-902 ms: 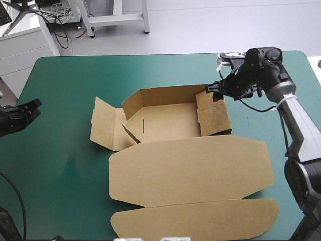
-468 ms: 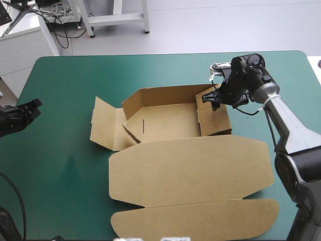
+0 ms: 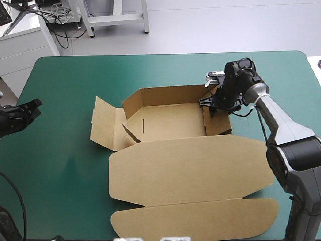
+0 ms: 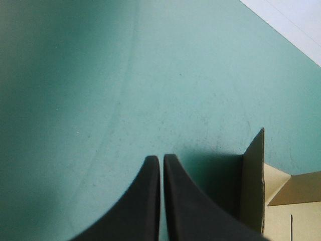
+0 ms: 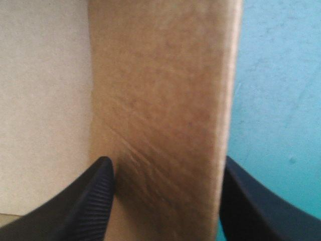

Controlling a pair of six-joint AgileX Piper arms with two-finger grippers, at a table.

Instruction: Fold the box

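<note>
**Square up the right-hand wall before you release it**

The cut brown board box (image 3: 170, 123) sits mid-table on the teal-green cover (image 3: 60, 170), part-built. Its long back wall (image 3: 168, 94) stands, the wide lid panel (image 3: 190, 170) lies flat toward the near edge, and the left-hand side flap (image 3: 103, 123) lies splayed outward.

Your right gripper (image 3: 212, 103) is at the box's far right corner, on the right-hand side wall (image 3: 219, 119). In the right wrist view its broad black fingers (image 5: 98, 193) stand apart, one on each side of that wall. They straddle it rather than pinch it, and I can't tell whether either pad is actually pressing the board.

The step looks to be bringing this wall upright and seating it against the back wall. To do it well:
- Keep the wall centred between the fingers.
- Push along the crease, not across it, so the board bends where it is scored.
- Go slowly, because the box is probably light and nothing is pinning it. A sideways shove would likely slide the whole sheet instead of folding it.
- Check that the corner meets the back wall without a gap before you let go.

Your left gripper (image 4: 160, 158) is closed, its fingers meeting in a point over bare cover near the table's left edge. The left-hand side flap is just ahead of it. Consider bringing it in to steady the box, since that flap probably comes next.
</note>
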